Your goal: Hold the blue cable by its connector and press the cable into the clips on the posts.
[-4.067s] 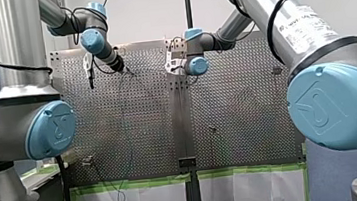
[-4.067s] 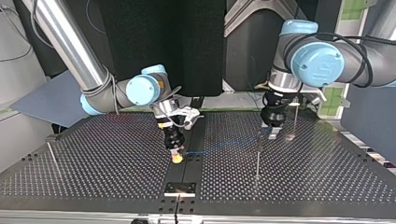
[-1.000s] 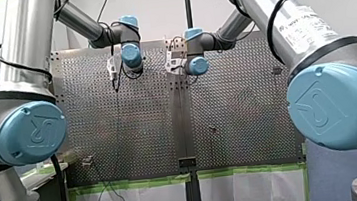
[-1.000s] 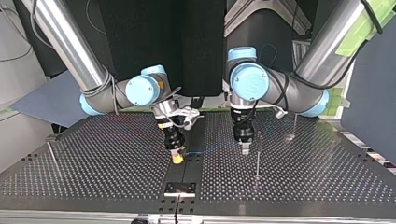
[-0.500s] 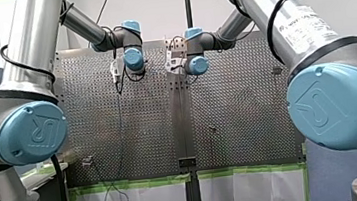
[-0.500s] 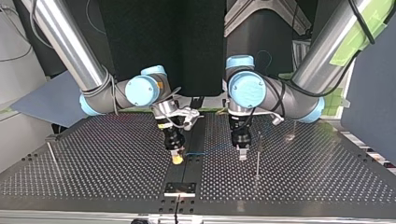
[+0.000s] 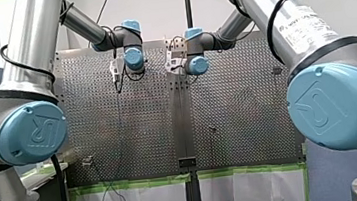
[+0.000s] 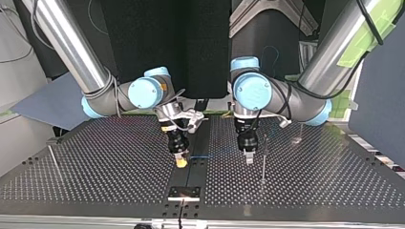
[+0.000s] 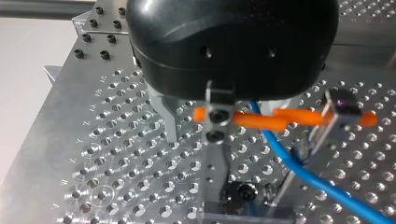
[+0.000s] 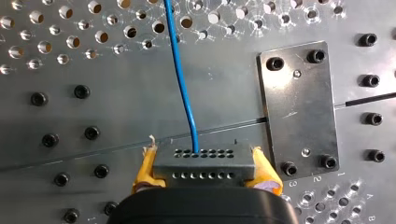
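Right wrist view: what did my right hand (image 10: 203, 170) have?

– Its yellow pads (image 10: 264, 175) were closed on the grey connector (image 10: 203, 163), low over the surface (image 10: 121, 112), probably to anchor that end. The blue cable (image 10: 182, 84) ran straight ahead from it.

– And my left hand (image 9: 192, 140)?

– Its metal fingers (image 9: 169, 119) stood apart with the blue cable between them. The cable passed near the post (image 9: 343, 105), likely for pressing in. In the top view the cable crossed mid-frame.

Lab: perf. table (image 8: 105, 171), robot arms (image 8: 71, 43).
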Robot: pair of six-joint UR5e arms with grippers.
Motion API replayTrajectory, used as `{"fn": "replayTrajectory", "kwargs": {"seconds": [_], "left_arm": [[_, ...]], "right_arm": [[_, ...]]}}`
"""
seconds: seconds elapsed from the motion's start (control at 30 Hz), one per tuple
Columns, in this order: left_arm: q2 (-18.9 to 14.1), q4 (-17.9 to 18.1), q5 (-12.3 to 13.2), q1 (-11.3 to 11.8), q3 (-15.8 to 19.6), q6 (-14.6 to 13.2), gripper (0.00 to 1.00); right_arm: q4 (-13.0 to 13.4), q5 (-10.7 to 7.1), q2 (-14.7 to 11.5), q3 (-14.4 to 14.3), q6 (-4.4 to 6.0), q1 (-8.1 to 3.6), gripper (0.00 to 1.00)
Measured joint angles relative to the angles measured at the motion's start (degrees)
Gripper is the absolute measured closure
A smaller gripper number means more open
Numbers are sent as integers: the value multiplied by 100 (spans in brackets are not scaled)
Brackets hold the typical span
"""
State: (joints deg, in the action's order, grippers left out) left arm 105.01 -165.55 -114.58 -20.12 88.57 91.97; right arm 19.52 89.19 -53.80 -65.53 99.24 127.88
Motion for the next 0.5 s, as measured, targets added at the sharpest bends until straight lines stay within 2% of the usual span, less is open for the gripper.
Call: {"fn": "replayTrajectory", "kwargs": {"seconds": [0.03, 0.07, 0.5], "left_arm": [[0, 16, -2, -1, 0, -1, 82], [1, 39, -2, -1, 0, -2, 100], [0, 247, 154, 7, 0, -6, 100]], "right_arm": [[0, 0, 2, 0, 0, 1, 100], [0, 0, 3, 0, 0, 1, 100], [-8, 3, 12, -1, 0, 1, 100]]}}
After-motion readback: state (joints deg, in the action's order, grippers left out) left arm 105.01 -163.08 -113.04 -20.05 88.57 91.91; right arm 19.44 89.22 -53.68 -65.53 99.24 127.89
